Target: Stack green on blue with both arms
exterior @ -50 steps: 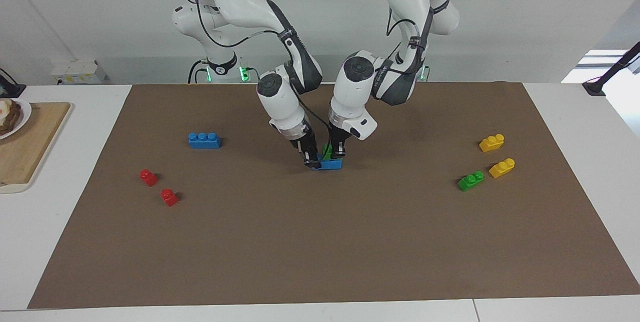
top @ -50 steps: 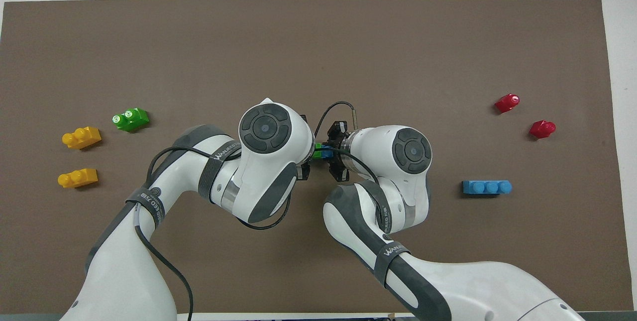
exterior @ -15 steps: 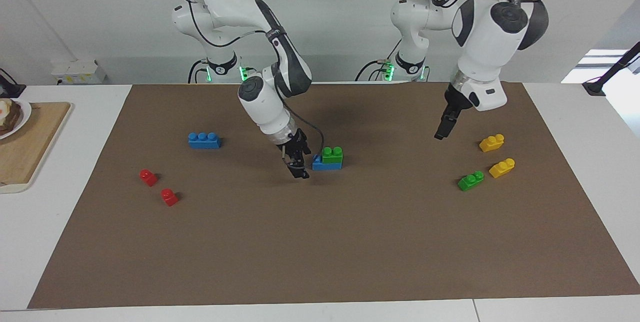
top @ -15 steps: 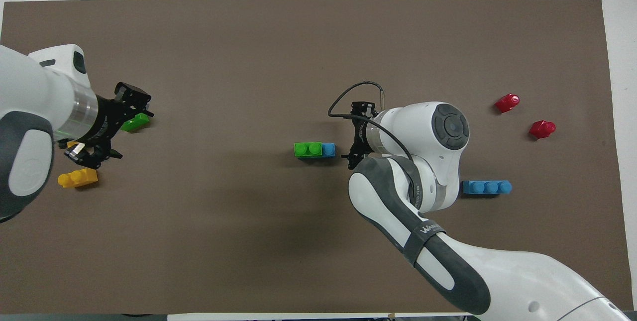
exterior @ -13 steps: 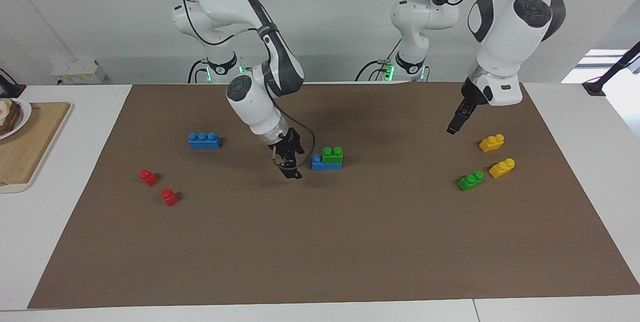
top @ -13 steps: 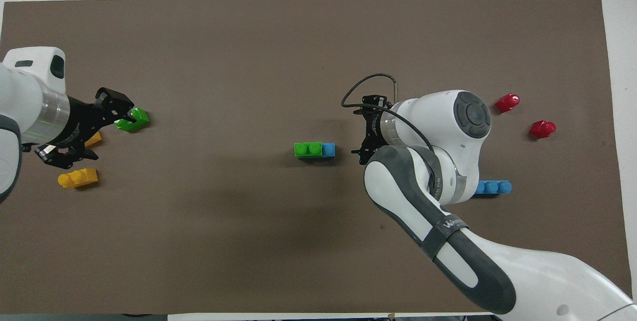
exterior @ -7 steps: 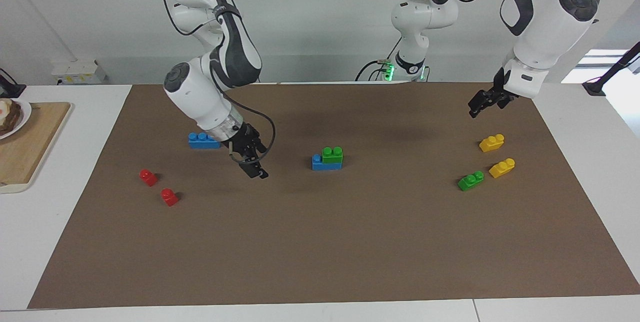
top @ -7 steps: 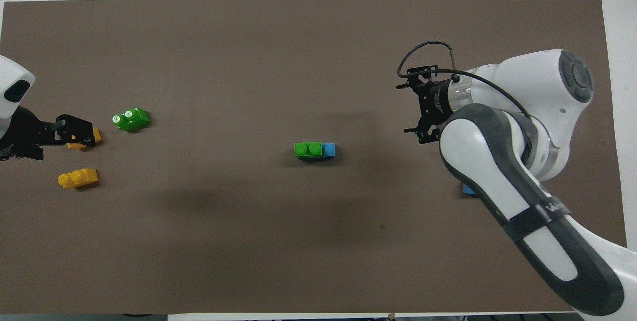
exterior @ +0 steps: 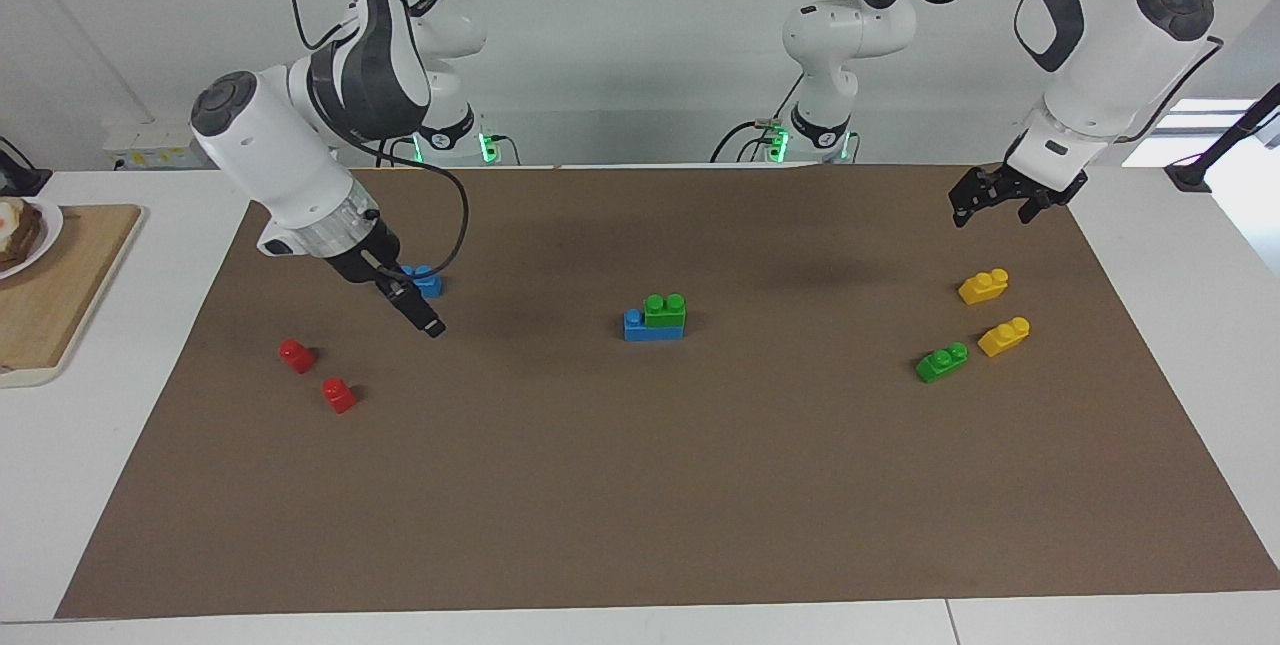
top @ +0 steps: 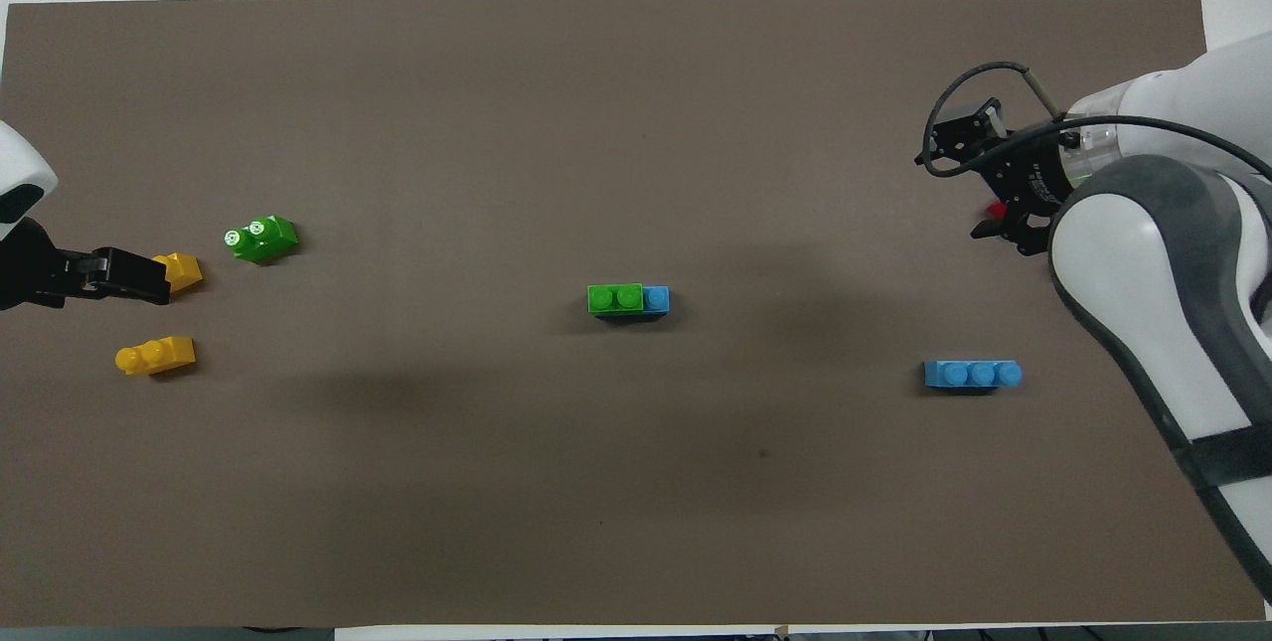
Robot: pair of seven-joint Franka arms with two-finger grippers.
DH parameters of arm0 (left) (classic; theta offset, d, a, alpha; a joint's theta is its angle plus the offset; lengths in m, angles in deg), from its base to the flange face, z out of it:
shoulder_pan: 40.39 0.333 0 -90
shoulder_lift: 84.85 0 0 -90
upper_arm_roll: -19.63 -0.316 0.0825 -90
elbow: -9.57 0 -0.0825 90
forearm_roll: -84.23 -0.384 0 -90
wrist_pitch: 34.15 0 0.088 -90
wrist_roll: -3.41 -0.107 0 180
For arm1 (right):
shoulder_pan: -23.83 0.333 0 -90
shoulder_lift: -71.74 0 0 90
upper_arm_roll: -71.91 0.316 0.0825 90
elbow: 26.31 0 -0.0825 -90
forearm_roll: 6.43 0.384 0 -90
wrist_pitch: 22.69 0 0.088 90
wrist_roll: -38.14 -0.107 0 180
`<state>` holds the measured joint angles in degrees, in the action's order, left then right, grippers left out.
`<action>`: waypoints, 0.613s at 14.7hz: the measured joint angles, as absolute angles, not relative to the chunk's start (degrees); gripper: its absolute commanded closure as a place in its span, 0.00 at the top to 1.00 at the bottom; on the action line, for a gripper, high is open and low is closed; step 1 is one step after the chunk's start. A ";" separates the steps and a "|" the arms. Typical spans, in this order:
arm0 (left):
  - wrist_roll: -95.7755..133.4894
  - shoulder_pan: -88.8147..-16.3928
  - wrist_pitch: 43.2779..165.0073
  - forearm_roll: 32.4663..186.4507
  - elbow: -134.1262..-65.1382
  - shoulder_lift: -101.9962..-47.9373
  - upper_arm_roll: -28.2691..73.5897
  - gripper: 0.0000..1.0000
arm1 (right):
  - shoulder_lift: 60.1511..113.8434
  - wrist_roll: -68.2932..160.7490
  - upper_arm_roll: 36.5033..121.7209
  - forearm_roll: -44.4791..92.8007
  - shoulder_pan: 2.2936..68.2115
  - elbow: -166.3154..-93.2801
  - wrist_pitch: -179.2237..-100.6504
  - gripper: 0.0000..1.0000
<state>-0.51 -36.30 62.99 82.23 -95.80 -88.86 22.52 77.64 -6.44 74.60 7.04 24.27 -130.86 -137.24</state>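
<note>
A green two-stud brick (exterior: 665, 310) sits stacked on a blue brick (exterior: 634, 326) at the middle of the brown mat; in the overhead view the green (top: 614, 298) covers all but one end of the blue (top: 656, 299). No gripper touches the stack. My right gripper (exterior: 430, 325) is open and empty, raised over the mat near the red bricks, and partly hides the second blue brick (exterior: 428, 281) in the facing view; that brick shows whole in the overhead view (top: 972, 375). My left gripper (exterior: 990, 215) is open and empty, raised over the mat's corner near the yellow bricks. The second green brick (exterior: 941, 362) lies loose on the mat.
Two yellow bricks (exterior: 983, 286) (exterior: 1003, 336) lie by the loose green one at the left arm's end. Two red bricks (exterior: 297, 355) (exterior: 339, 394) lie at the right arm's end. A wooden board (exterior: 60, 285) with a plate stands off the mat there.
Both grippers let go of the stacked bricks and drew apart. The right gripper swung toward the red bricks; the left rose toward the yellow bricks. The stack stayed put.
</note>
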 measured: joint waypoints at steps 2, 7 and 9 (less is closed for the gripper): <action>-0.90 -36.31 62.69 82.23 -93.92 -88.86 22.66 1.00 | 75.49 -0.90 74.60 2.59 23.48 -130.62 -135.26 1.00; -1.14 -38.83 62.57 82.38 -93.21 -87.90 23.20 1.00 | 70.98 16.93 74.55 -0.70 21.05 -130.46 -130.47 1.00; -1.14 -39.23 60.55 82.99 -90.74 -87.10 23.23 1.00 | 69.38 22.92 74.54 -1.18 20.27 -130.43 -128.34 1.00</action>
<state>-1.14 -39.23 60.55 82.99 -90.74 -87.10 23.23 69.38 22.92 74.54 -1.18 20.27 -130.43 -128.34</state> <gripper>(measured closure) 0.000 0.000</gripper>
